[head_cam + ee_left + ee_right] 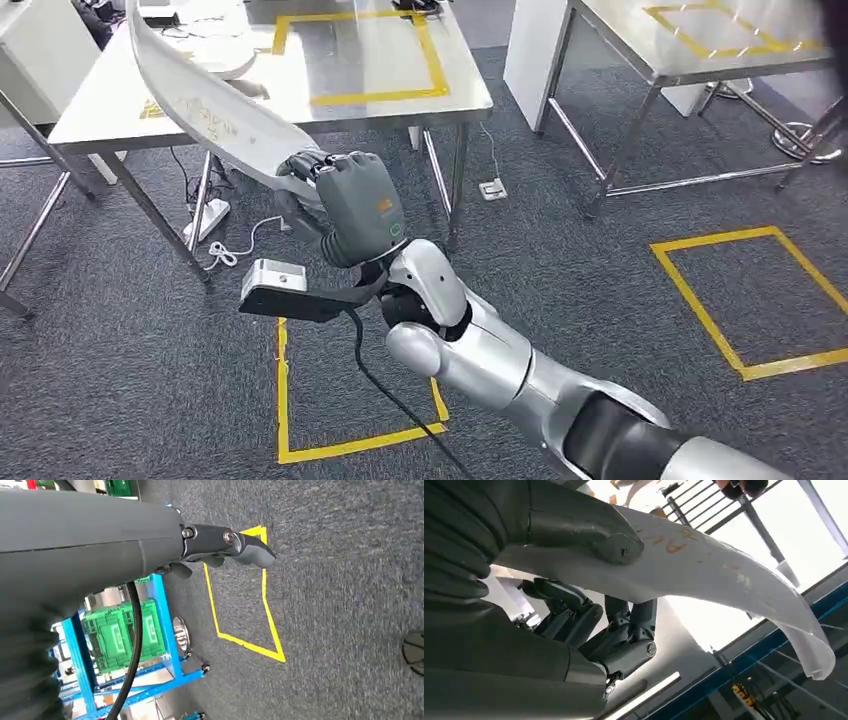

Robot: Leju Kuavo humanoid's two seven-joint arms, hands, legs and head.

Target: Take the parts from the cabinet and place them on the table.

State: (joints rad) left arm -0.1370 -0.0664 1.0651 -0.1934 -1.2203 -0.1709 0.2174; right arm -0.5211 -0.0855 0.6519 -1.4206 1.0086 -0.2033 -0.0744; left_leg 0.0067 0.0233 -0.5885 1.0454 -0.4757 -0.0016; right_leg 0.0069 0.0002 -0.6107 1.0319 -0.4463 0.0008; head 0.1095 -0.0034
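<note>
The right hand (pixel 352 205) grips a long, curved white part (pixel 200 100) near one end, so in the head view the rest of the panel sweeps up and away, reaching over the edge of the steel table (pixel 120 110) with its yellow taped rectangle (pixel 375 60); holding it by the end probably lets the far end arrive over the tabletop first. The dark carpet below carries another taped square (pixel 340 440). In the left wrist view the left hand (pixel 227 542) hangs over the carpet beside a yellow floor outline (pixel 270 630), with nothing in it and its fingers loosely extended; a blue cabinet frame (pixel 165 625) with a green crate (pixel 120 635) stands near. In the right wrist view the thumb (pixel 589 535) presses on one face of the white part (pixel 724 575) while the dark fingers (pixel 624 630) curl under the other, a clamp that suits such a thin, flexible sheet.
</note>
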